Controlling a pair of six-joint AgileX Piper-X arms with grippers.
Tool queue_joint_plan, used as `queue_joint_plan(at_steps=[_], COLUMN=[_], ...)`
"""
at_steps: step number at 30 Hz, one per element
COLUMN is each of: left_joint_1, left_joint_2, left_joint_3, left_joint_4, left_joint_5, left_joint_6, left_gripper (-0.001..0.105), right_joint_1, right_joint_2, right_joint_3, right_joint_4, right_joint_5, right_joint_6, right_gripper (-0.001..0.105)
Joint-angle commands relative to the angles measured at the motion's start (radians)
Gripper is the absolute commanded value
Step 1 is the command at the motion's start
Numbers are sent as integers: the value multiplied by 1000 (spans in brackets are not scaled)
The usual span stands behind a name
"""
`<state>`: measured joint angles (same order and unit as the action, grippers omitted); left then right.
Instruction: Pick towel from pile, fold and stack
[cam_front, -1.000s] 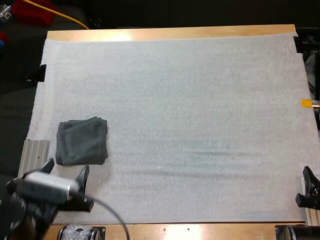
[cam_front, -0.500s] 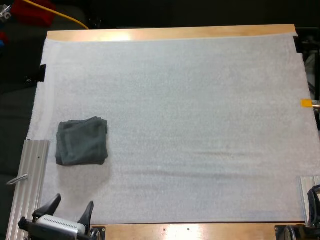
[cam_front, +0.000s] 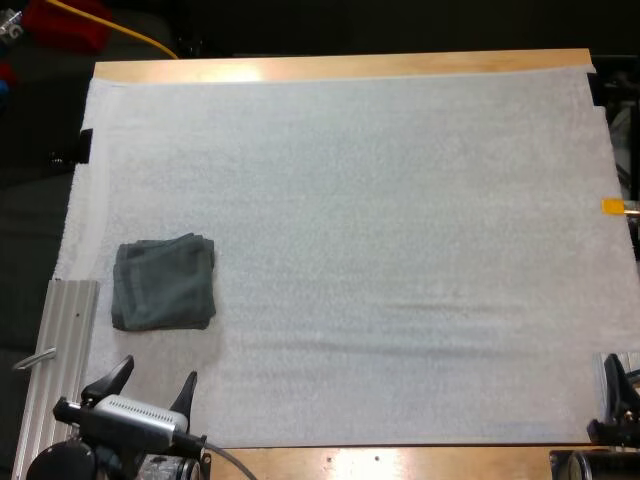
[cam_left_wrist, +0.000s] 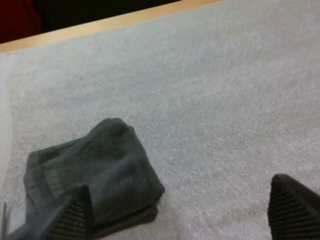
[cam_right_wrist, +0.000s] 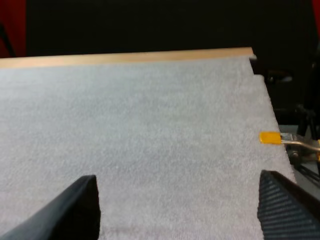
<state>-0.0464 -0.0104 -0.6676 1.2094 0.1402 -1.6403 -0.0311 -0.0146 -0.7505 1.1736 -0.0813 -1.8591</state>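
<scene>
1. The towel (cam_front: 163, 283) lies folded into a flat, layered pad on the left part of the mat (cam_front: 380, 220), near its left edge and closer to the near side than to the far side. We see no loose pile and no second towel on the mat.
2. The left claw (cam_front: 157, 372) hangs over the near left corner of the mat, just beside the metal rail (cam_front: 62, 330) and clear of the towel. Its fingers stand wide apart and grip nothing. The right claw (cam_right_wrist: 177, 182) sits at the near right edge of the table (cam_front: 340, 67), well apart from the towel. Its fingers are also spread wide and empty.
3. We judge the step in hand to be the release and clearing after a fold, with the folded pad serving as the base of the stack.
   - Keep both claws spread and above the cloth, so that no finger catches a layer and drags the pad out of square.
   - Route any reach for the next towel around the pad, not across it.
   - Lay the next folded towel with its edges matched to this one.
4. The pad is close to square, so we cannot name a clear long axis. Its sides run nearly parallel to the mat's edges, with a slight skew. Stepped layers show at its far right corner in the high view.
</scene>
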Motion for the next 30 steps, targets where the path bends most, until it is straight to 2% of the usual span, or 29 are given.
queue_joint_plan(at_steps=[1,3,9,20,30], left_joint_1=[0,0,0,0,0], left_joint_2=[-143,-143,-140,-140,-140], left_joint_3=[15,67,122,122,122], left_joint_4=[-34,-71,-136,-130,-130], left_joint_5=[-9,-9,-9,-9,-9], left_joint_6=[1,1,1,1,1], left_gripper=[69,69,69,69,69], right_joint_1=[-1,-1,-1,-1,-1], right_joint_2=[-39,-37,-37,-37,-37], right_joint_3=[17,66,165,202,201], right_joint_4=[-19,-20,-20,-100,-100], right_joint_5=[8,27,27,27,27], right_joint_6=[-6,-6,2,27,31], right_gripper=[65,65,65,65,65])
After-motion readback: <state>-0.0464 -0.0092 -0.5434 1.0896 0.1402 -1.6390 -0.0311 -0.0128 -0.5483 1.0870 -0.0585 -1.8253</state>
